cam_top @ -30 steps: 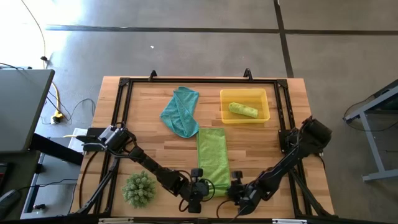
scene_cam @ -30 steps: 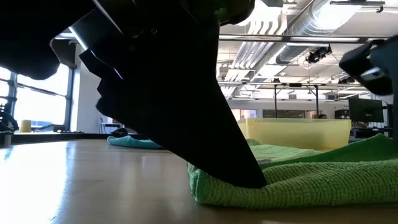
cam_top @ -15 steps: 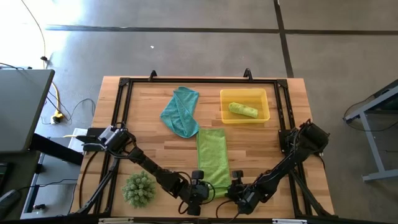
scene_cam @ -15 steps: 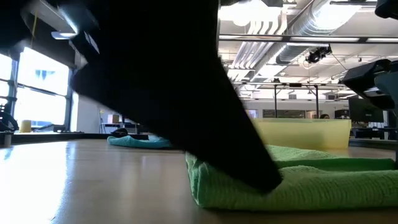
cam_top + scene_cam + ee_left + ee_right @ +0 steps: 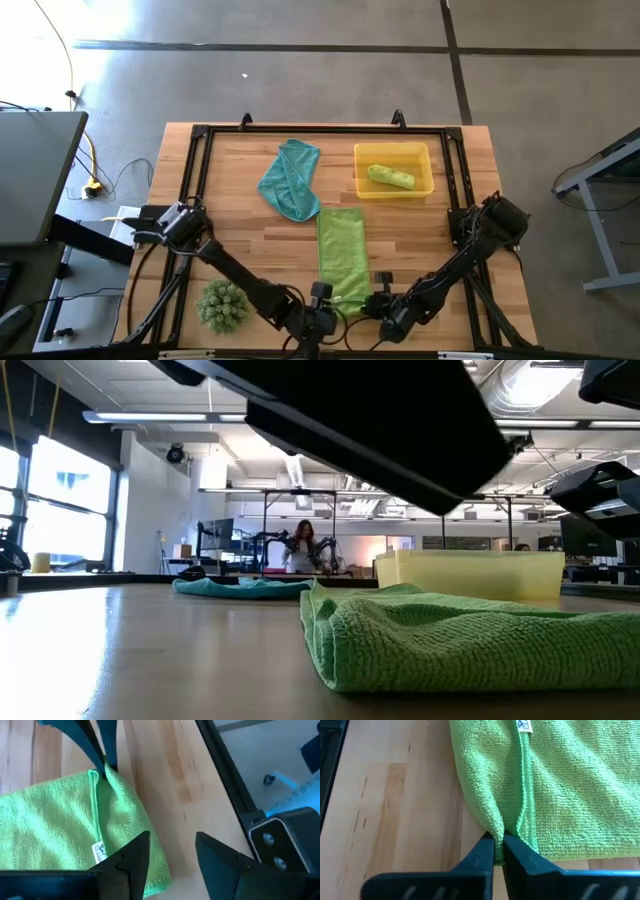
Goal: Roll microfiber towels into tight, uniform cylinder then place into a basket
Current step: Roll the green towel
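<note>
A lime-green microfiber towel (image 5: 341,258) lies spread flat on the wooden table, its long sides running near to far. My right gripper (image 5: 499,851) is shut on the towel's near right corner. My left gripper (image 5: 172,855) stands open just off the near left corner (image 5: 155,870), raised above the table. I cannot tell whether its finger brushes the cloth. A second lime-green towel (image 5: 390,177) lies rolled inside the yellow basket (image 5: 420,187) at the far right. A teal towel (image 5: 291,178) lies crumpled left of the basket. My right gripper pinches the towel's near right corner (image 5: 512,831) between its two fingertips. The cloth there is gathered into a small raised ridge; one layer or several, I cannot tell. The fingers come in low from the table's near right. The rest of the towel lies on the table.
A spiky green ball plant (image 5: 222,304) sits near the table's front left corner, beside my left arm. A black frame rail (image 5: 200,180) runs around the tabletop. Bare wood (image 5: 240,240) shows left of the flat towel, and more between it and the right rail.
My left gripper has come up off the towel's near left corner and drawn back toward the near edge. That corner, pressed flat before, now stands puffed up. My right gripper has stayed at the near right corner.
</note>
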Robot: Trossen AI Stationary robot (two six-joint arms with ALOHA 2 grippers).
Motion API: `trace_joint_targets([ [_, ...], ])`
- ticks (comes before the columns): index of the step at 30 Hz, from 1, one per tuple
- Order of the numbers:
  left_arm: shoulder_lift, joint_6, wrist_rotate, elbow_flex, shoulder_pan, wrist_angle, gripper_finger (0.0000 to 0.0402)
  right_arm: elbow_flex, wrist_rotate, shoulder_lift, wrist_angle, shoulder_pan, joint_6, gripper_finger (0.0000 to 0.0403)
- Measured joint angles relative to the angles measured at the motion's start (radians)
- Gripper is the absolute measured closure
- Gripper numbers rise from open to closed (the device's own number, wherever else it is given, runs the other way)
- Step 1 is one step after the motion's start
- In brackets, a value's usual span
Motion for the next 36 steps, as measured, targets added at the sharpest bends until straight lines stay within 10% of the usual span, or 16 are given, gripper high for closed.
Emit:
trace_joint_targets([
  [10,0.0,0.113,-0.208,0.0,-0.044,-0.083,0.0252,-0.006,-0.154,-0.072,-0.01,-0.06,0.084,0.0401],
  [25,0.085,0.098,-0.114,0.001,-0.011,-0.052,0.0252,-0.008,-0.21,-0.091,-0.011,-0.107,0.149,0.0402],
  [36,0.089,-0.311,0.043,0.003,0.033,-0.098,0.0284,-0.008,-0.285,-0.092,0.017,-0.107,0.15,0.0403],
])
